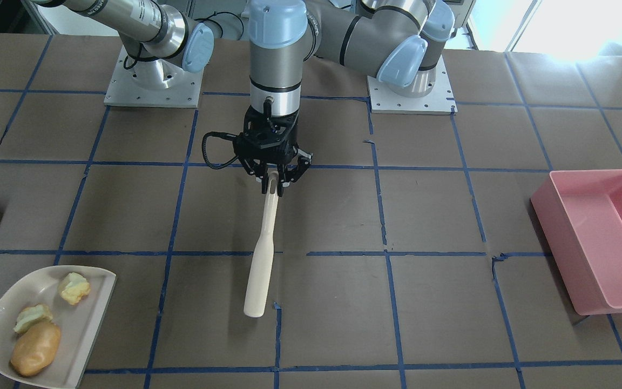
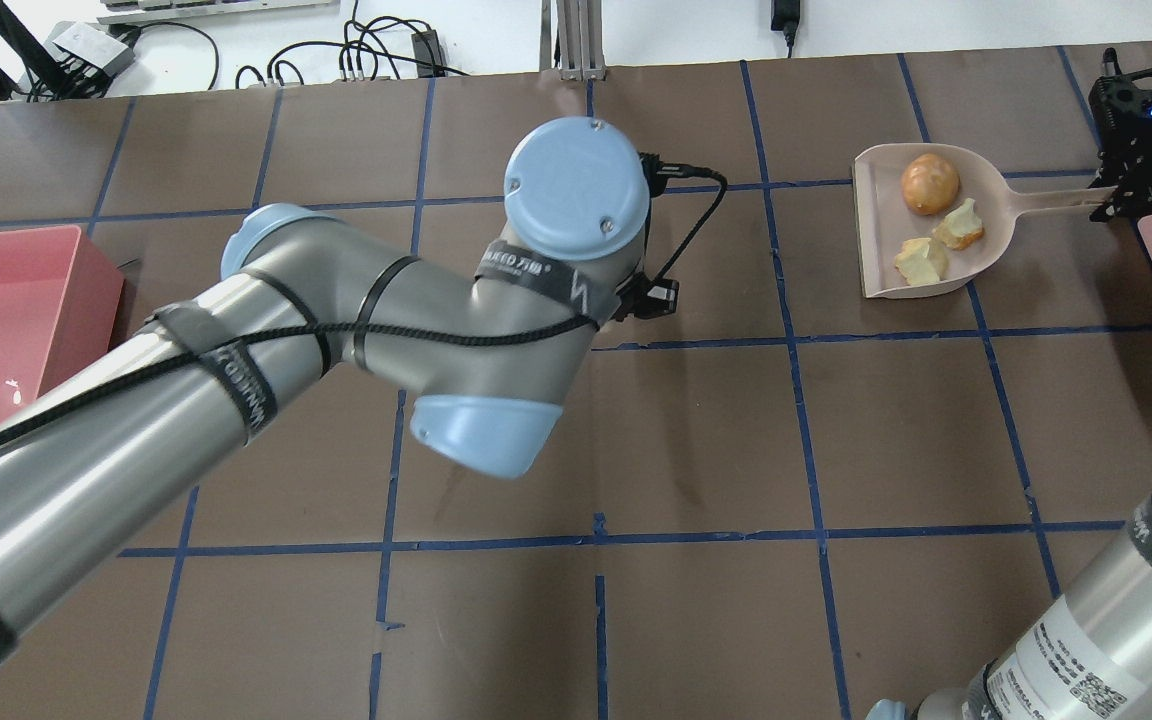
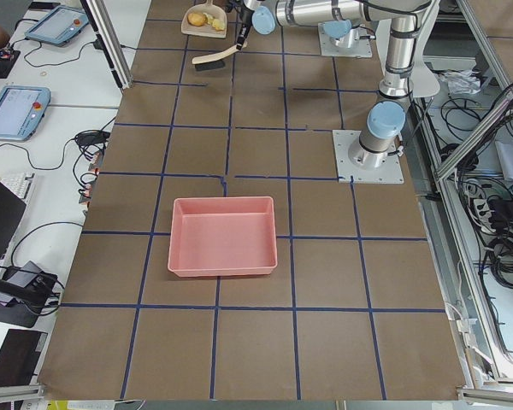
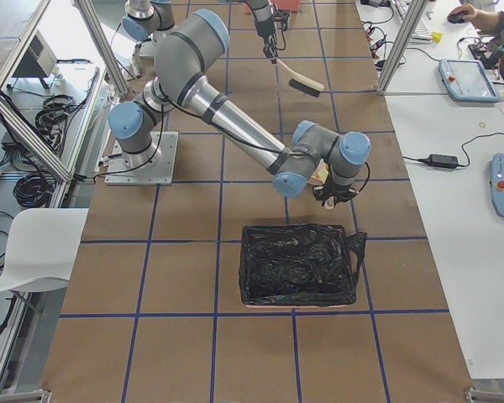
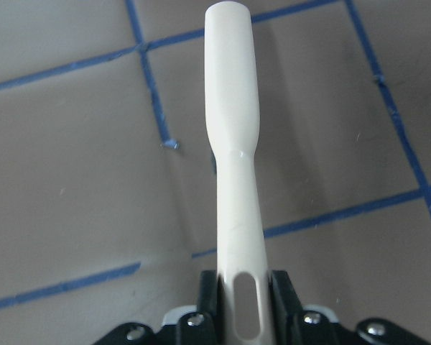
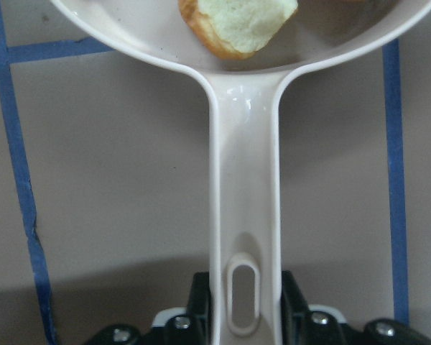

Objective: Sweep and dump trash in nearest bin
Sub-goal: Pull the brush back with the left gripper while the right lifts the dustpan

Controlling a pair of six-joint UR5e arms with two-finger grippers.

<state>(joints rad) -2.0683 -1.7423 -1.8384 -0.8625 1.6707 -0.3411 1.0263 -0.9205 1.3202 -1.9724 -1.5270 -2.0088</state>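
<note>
Beige dustpan holds three scraps, right claw pinching it; left claw pinches one cream brush.

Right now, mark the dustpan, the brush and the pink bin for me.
dustpan [image 1: 83, 324]: exterior front-facing view, bare floor near its lip.
brush [image 1: 261, 267]: exterior front-facing view, wide part of its back.
pink bin [image 1: 621, 243]: exterior front-facing view, bare inside floor.

White print on the black wrist strap and on the right arm's label is too blurred to read.
</note>
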